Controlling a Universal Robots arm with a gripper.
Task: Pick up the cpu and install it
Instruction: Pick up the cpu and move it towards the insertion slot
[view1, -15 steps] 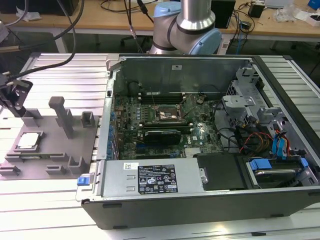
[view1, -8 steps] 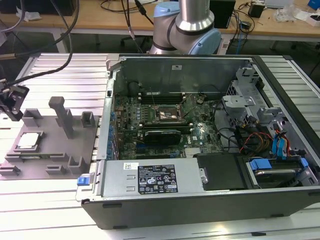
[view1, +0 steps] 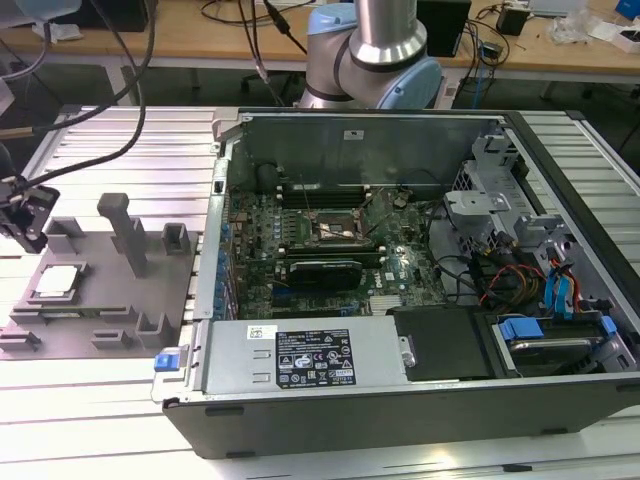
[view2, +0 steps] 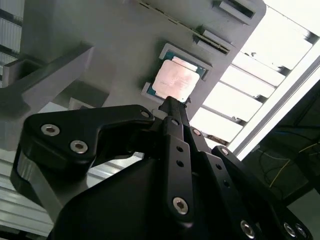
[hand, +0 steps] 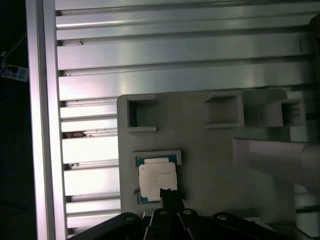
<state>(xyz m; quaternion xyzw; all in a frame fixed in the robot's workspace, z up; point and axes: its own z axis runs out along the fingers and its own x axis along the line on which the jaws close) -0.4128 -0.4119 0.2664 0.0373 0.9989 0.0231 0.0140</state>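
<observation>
The gripper (view2: 171, 102), jaws closed together and holding nothing, hangs close to the cpu (view2: 175, 80), which lies flat in its recess on the grey fixture plate (view1: 105, 300), beside the open computer case (view1: 400, 390).

Exterior view sits high and well back, looking down over the slotted table (view1: 110, 135); open computer case (view1: 350, 135) mid-frame, grey fixture plate (view1: 100, 300) at the exterior view's left; first wrist view looks straight down past the gripper (hand: 167, 192), close in; second wrist view slants along it, closer yet; both wrist views share that plate and the cpu (hand: 157, 181).
</observation>
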